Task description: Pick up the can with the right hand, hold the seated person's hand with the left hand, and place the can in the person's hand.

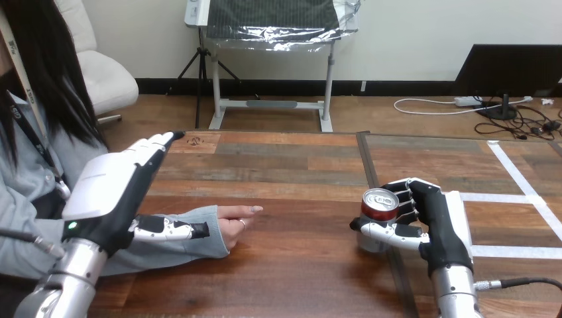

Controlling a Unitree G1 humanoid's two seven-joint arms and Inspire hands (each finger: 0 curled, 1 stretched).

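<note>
The right hand point(439, 228) wraps its fingers and thumb round the can point(378, 211), which stands on the desk point(291, 169) at the right. The left hand point(111, 192), fingers straight, hovers over the person's sleeve; the person's hand point(235, 222) rests on the desk.

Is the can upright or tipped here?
Upright: the can shows its silver top facing up, sides vertical, with the right hand curled round it.

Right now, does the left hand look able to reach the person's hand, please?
Probably yes: the left hand, fingers straight, is over the person's forearm, and the person's hand lies on the table beyond its thumb, nothing between.
</note>
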